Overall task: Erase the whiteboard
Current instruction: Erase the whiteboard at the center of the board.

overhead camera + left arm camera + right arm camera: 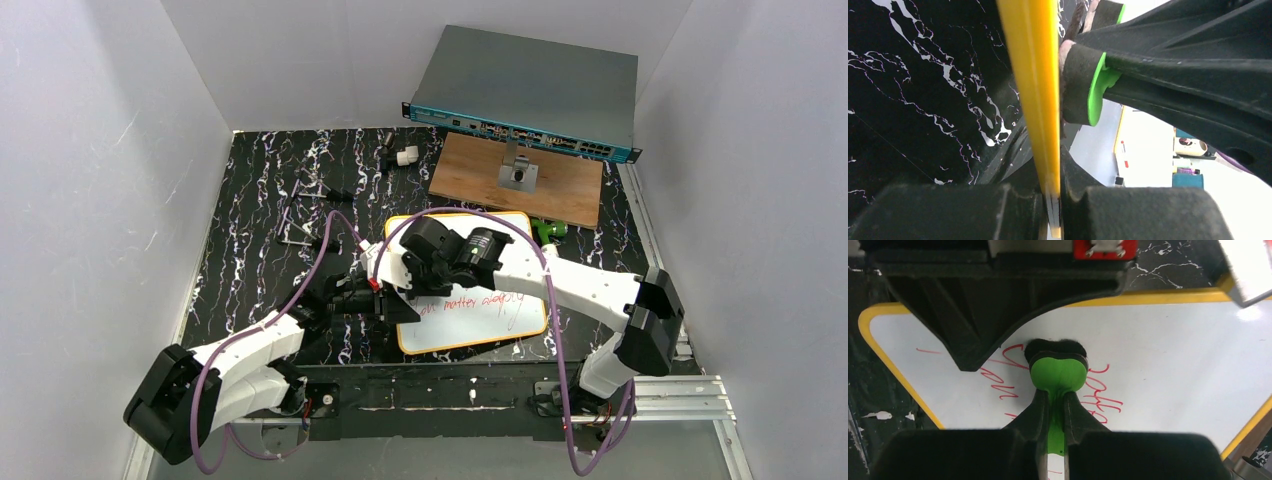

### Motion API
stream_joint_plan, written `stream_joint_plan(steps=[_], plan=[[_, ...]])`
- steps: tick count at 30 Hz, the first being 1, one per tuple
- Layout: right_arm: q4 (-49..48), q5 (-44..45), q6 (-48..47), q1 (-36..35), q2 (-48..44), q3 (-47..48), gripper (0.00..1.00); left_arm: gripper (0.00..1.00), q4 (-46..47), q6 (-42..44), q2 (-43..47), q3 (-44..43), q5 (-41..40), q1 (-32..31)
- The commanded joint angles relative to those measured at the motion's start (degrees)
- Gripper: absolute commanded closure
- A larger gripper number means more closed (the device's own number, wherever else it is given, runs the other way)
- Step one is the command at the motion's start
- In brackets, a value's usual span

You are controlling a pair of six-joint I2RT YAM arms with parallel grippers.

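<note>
The whiteboard (480, 330) is held up off the black marbled table, white with a yellow rim and red handwriting (475, 300). My left gripper (392, 305) is shut on the board's left rim; in the left wrist view the yellow rim (1033, 75) runs down between the jaws of this left gripper (1050, 200). My right gripper (1058, 415) is shut on a green eraser (1058, 371), whose black felt pad rests on the whiteboard (1173, 355) amid the red writing (1100, 390). The same eraser (1088, 85) shows next to the rim.
A brown wooden board (470, 170) with a small metal stand (518, 175) lies behind the whiteboard, and a grey network switch (525, 85) leans at the back. A white fitting (405, 155), thin wire pieces (300, 215) and a green item (548, 230) lie nearby.
</note>
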State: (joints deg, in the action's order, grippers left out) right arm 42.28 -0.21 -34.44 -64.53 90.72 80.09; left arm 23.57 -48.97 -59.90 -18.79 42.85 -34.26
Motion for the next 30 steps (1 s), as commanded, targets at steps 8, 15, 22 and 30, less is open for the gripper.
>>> stream_joint_plan(steps=[8, 15, 22, 30], plan=[[-3.8, 10.5, 4.4, 1.9, 0.5, -0.1, 0.99, 1.00, 6.7, 4.7, 2.2, -1.4, 0.7, -0.3], [-0.1, 5.0, 3.0, 1.4, 2.0, 1.9, 0.99, 1.00, 6.2, 4.8, 2.5, -1.5, 0.5, -0.3], [6.9, -6.6, -5.0, 0.9, -1.3, -4.1, 0.99, 1.00, 7.1, 4.8, 2.2, -1.2, 0.7, -0.3], [-1.8, 8.1, 2.2, 3.8, -0.1, -1.7, 0.99, 1.00, 7.4, 4.5, 2.8, -0.8, 0.5, -0.3]])
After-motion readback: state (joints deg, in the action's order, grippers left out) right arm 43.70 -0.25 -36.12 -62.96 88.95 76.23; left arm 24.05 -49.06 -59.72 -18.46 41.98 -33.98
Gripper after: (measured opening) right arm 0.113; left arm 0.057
